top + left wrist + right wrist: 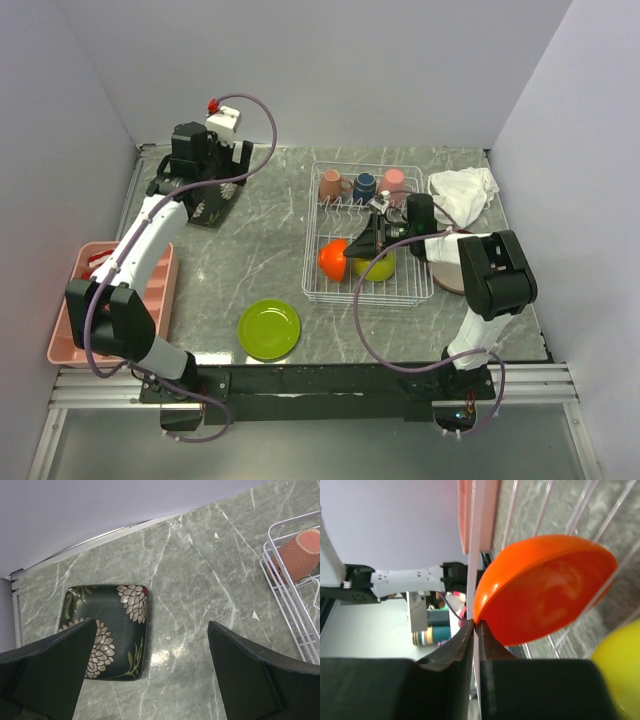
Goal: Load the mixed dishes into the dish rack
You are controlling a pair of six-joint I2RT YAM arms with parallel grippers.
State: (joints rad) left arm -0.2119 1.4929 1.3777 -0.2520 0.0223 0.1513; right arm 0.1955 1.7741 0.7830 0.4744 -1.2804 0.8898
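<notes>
Watching from above, my right claw [350, 250] holds the orange bowl [333, 259] on edge in the dish rack [308, 280]. Left wrist: my left claw [152, 625] gapes wide, with the black floral square plate [107, 625] on the desk beneath its left finger. Right wrist: a narrow pinch on the rim, and I judge that letting go could topple the bowl.

A polished grey-green, marble-look tabletop [200, 580] catches the light around a glazed black floral square plate [107, 630]. In the white thin-wire dish rack [320, 290], a smooth, glossy orange bowl [550, 590] shines. Far right lies a crumpled white cloth [465, 190].
</notes>
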